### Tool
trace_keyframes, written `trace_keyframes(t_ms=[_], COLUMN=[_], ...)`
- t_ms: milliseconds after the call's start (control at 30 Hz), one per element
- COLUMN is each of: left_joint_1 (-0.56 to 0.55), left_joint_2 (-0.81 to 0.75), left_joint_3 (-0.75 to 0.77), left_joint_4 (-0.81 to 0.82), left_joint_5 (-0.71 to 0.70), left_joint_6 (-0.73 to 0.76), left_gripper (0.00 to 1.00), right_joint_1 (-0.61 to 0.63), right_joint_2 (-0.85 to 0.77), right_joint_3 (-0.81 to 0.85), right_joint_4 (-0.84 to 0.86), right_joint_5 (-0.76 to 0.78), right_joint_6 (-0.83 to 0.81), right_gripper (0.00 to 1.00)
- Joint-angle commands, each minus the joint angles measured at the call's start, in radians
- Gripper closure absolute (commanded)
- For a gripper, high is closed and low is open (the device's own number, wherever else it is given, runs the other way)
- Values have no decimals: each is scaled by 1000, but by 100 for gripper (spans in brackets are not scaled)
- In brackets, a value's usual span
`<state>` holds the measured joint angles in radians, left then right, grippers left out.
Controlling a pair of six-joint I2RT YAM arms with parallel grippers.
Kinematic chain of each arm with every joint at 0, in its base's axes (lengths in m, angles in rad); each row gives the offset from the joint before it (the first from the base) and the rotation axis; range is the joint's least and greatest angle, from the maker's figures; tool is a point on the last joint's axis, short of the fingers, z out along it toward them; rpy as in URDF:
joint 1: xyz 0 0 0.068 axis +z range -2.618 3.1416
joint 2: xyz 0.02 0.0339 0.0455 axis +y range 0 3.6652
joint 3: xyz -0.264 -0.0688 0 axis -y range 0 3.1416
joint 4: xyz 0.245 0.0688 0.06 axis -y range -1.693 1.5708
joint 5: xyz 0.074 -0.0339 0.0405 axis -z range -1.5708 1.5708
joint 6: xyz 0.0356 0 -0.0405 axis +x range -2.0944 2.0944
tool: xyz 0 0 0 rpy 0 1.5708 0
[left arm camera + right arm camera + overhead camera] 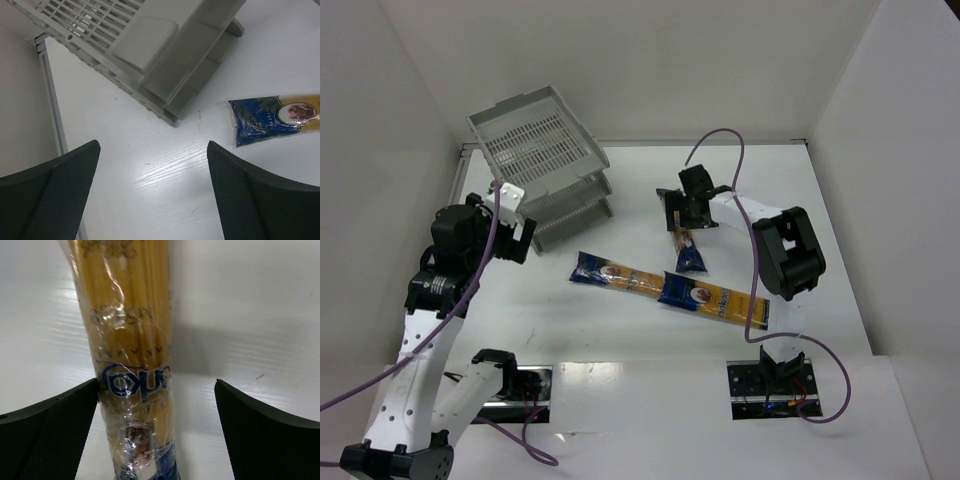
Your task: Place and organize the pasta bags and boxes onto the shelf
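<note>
The shelf (542, 158), a light grey three-tier stack of slotted trays, stands at the back left; its corner fills the top of the left wrist view (150, 45). Two pasta packets lie mid-table, one on the left (613, 275) and one on the right (720, 299). A third packet (689, 256) sits under my right gripper (681, 214). In the right wrist view this packet (132, 340) lies between the open fingers of the right gripper (156, 385); it touches the left pad (55, 430) and stands clear of the right one. My left gripper (154, 150) hangs open over bare table beside the shelf, near a packet's blue end (267, 120).
White walls close in the table at the back and both sides. The right arm's black elbow (788, 252) hangs over the right part of the table, with a purple cable (752, 290) looping down past the right-hand packet.
</note>
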<state>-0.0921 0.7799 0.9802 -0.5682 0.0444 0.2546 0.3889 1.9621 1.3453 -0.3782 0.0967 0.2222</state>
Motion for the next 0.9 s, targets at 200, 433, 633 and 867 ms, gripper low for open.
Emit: trace_keyframes(t_ms=[200,433,633,867], left_joint_1=[6,6,6,6], left_joint_2=[-11,-30,-30,-39], left_joint_3=[-25,-25,-34,-34], left_joint_4=[45,45,45,45], left_joint_5=[37,28,28,28], left_joint_6=[-41,-41,-41,-41], left_gripper=[5,5,4,4], right_joint_1=[45,45,45,45], right_joint_2=[-26,32,29,-169], right_joint_3=[-37,-25,-49,-20], right_joint_4=[-19,-37,-16,18], right_joint_5=[132,130,78,0], right_joint_6=[12,32,17,19], right_gripper=[0,18,100,100])
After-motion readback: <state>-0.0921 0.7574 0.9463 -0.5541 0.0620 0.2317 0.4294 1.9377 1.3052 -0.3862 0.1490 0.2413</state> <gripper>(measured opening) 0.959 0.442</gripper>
